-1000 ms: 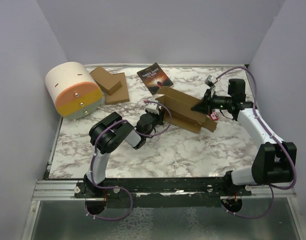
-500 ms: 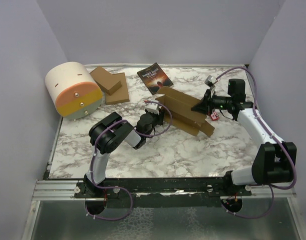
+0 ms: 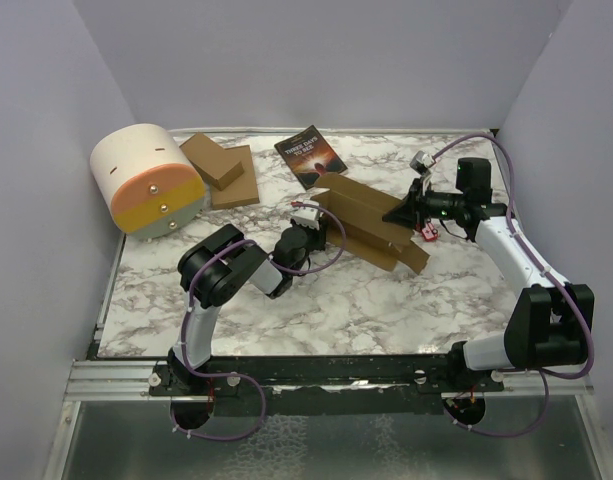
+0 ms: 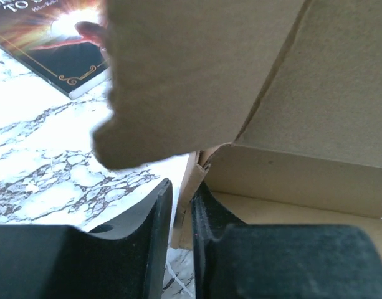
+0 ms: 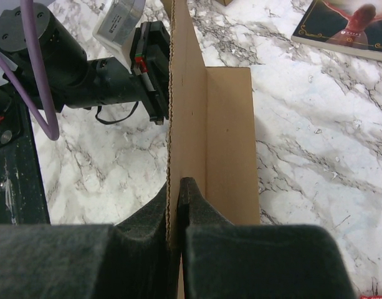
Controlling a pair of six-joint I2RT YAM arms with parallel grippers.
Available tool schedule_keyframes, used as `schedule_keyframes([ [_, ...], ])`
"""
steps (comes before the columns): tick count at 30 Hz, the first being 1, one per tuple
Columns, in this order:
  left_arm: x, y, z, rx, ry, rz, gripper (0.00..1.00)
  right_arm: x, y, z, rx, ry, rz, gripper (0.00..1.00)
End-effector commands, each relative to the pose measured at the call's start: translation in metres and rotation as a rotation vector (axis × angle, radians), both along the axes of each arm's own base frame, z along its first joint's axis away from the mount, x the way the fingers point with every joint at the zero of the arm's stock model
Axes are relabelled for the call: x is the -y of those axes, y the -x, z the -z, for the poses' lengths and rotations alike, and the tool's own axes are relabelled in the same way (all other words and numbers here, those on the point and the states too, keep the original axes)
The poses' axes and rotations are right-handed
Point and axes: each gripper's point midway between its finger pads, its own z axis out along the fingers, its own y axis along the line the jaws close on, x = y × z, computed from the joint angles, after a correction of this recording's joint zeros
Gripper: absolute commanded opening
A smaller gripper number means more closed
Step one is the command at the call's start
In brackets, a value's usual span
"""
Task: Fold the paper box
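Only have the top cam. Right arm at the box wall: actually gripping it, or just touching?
Observer: Gripping. The right wrist view shows the right jaws shut on a panel of the paper box. The panel is seen edge-on and stands up from the flat part.
Operator: Left side?
Observer: In the left wrist view the left jaws stand slightly apart. A thin edge of the box sits in the gap and does not look squeezed.
Operator: Anything close to the left jaws?
Observer: The book lies flat, cover up, just past a box flap that hangs in front of that camera.
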Motion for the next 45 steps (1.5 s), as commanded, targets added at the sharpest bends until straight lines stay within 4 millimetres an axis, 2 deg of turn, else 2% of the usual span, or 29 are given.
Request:
schedule_keyframes([
  [1, -0.017, -0.011, 0.006, 0.011, -0.047, -0.077, 0.11, -0.002, 0.006, -0.005, 0.009, -0.025, -0.024, 0.03],
  [2, -0.017, -0.012, 0.006, 0.013, -0.050, -0.077, 0.05, -0.002, 0.006, -0.005, 0.010, -0.025, -0.024, 0.03],
  [3, -0.017, -0.012, 0.007, 0.012, -0.051, -0.076, 0.03, -0.002, 0.006, -0.005, 0.010, -0.025, -0.024, 0.03],
  [9, -0.018, -0.012, 0.008, 0.003, -0.066, -0.075, 0.03, -0.003, 0.007, -0.005, 0.007, -0.028, -0.030, 0.03],
  [13, -0.018, -0.010, 0.007, 0.003, -0.065, -0.071, 0.20, -0.004, 0.008, -0.006, 0.005, -0.037, -0.039, 0.03],
  [16, -0.016, -0.007, 0.001, 0.018, -0.050, -0.054, 0.30, -0.004, 0.009, -0.007, 0.005, -0.039, -0.042, 0.03],
  [28, -0.020, 0.016, -0.019, 0.085, 0.005, 0.020, 0.43, -0.003, 0.008, -0.003, 0.011, -0.026, -0.042, 0.03],
  [37, -0.019, 0.022, -0.021, 0.101, 0.024, 0.043, 0.40, -0.011, 0.029, 0.000, 0.025, -0.048, -0.161, 0.01],
  [45, -0.022, 0.021, -0.023, 0.143, 0.015, 0.039, 0.33, -0.021, 0.046, 0.027, -0.044, -0.006, -0.225, 0.01],
])
